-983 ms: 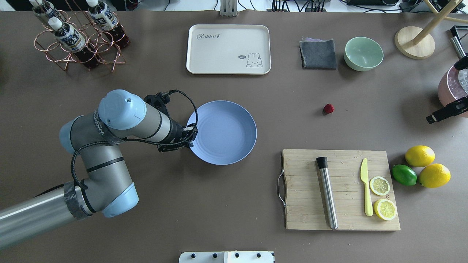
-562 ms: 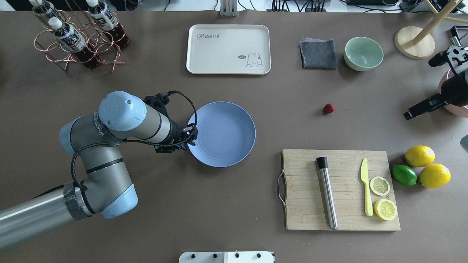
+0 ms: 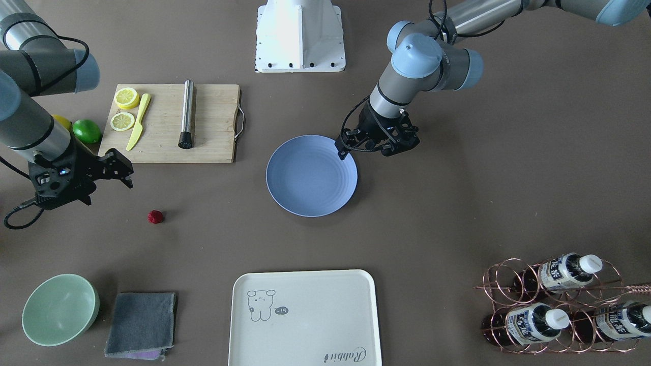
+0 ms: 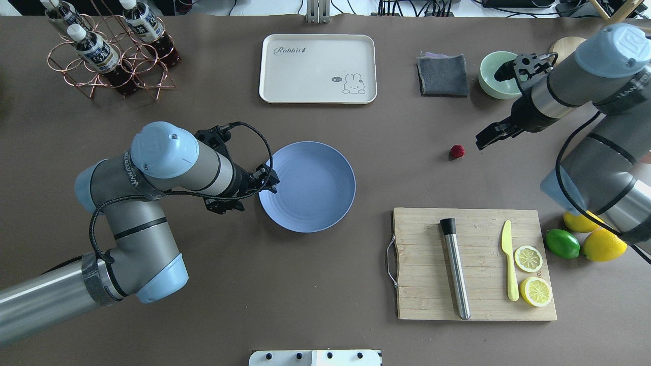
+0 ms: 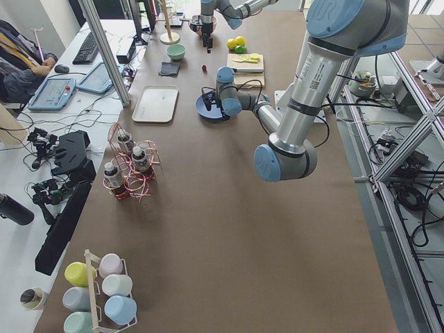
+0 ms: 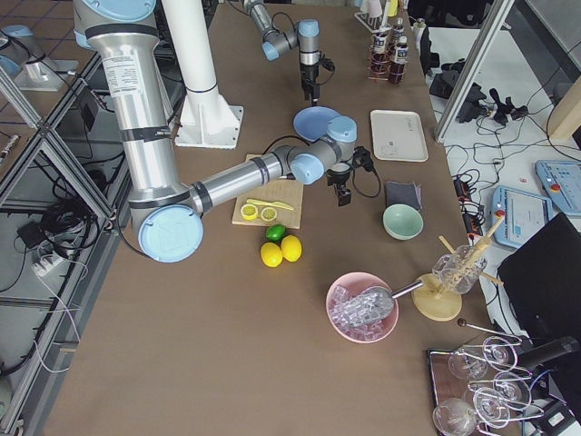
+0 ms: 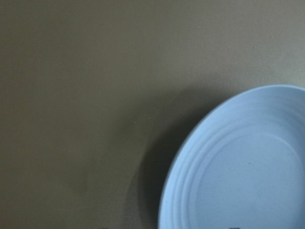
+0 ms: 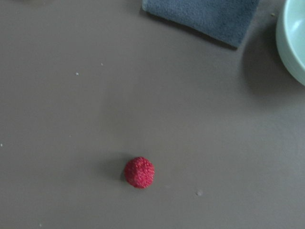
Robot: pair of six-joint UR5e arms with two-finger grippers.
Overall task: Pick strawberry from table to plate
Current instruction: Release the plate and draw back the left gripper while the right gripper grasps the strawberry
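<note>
Your right gripper [image 4: 482,142] hangs over bare table [image 4: 407,173] just beside the strawberry [image 4: 456,151] and holds nothing. How far its jaws are parted cannot be told. The one berry is dark red, roundish and bumpy. It lies alone with open room all round, well apart from the single blue plate [image 4: 325,218]. Your left gripper [image 4: 268,182] sits at that plate's left rim, its jaws open. Further out are one cutting board [image 4: 422,264] and two whole lemons [image 4: 605,246].
</note>
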